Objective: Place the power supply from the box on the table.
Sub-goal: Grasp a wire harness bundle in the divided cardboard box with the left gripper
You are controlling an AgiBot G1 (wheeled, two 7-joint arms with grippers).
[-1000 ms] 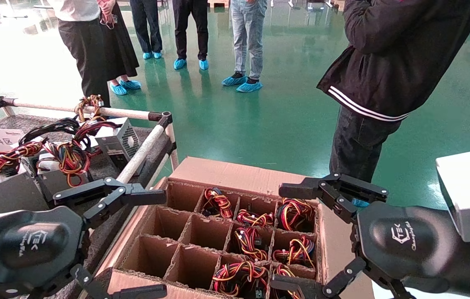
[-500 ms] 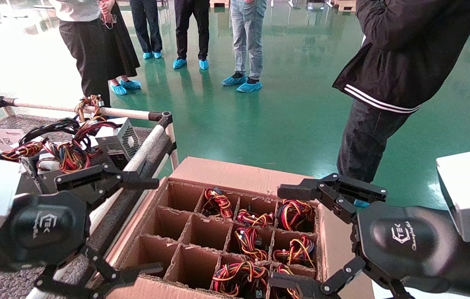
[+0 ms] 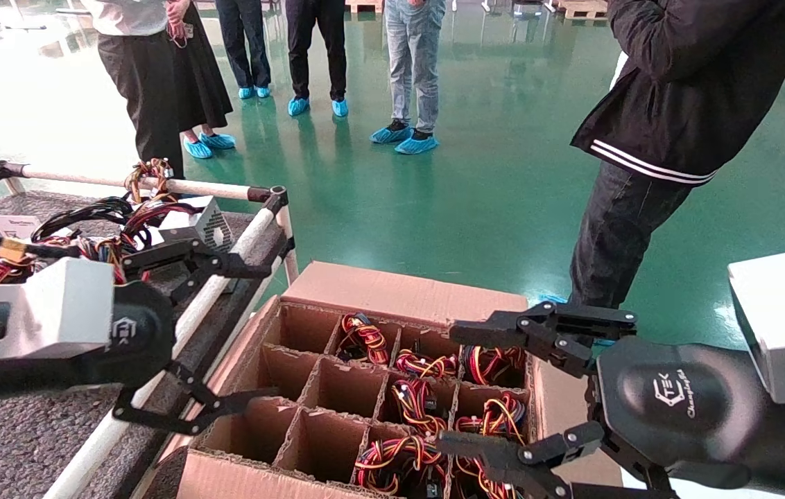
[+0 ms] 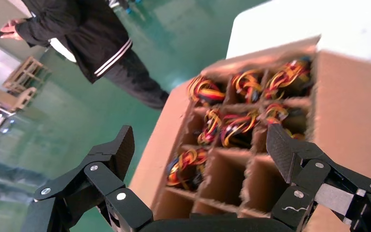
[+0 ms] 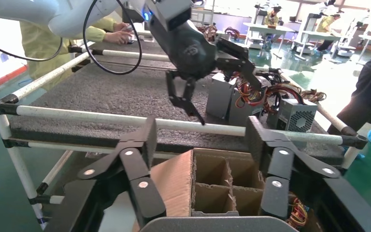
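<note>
The box [image 3: 399,294] stands low in front of me, its divider cells open on top. Power supplies fill its right-hand cells, showing mainly as red, yellow and black wire bundles [image 3: 413,398]. My left gripper [image 3: 269,330] hangs open and empty over the box's left edge, beside the table's rail [image 3: 240,242]. My right gripper [image 3: 448,388] is open and empty above the right-hand cells. In the left wrist view, the wire bundles [image 4: 236,128] lie beyond the open left gripper [image 4: 200,150]. The right wrist view shows empty cells of the box [image 5: 174,183] under the open right gripper [image 5: 201,140].
Several grey power supplies [image 3: 198,225] with wire tails lie on the table's grey mat [image 3: 11,443] to the left. A person in a black jacket [image 3: 656,138] stands just behind the box's far right corner. More people stand farther back on the green floor.
My left arm has swung up, its wrist turning. My right gripper has closed slightly. The person in the black jacket has shifted right.
</note>
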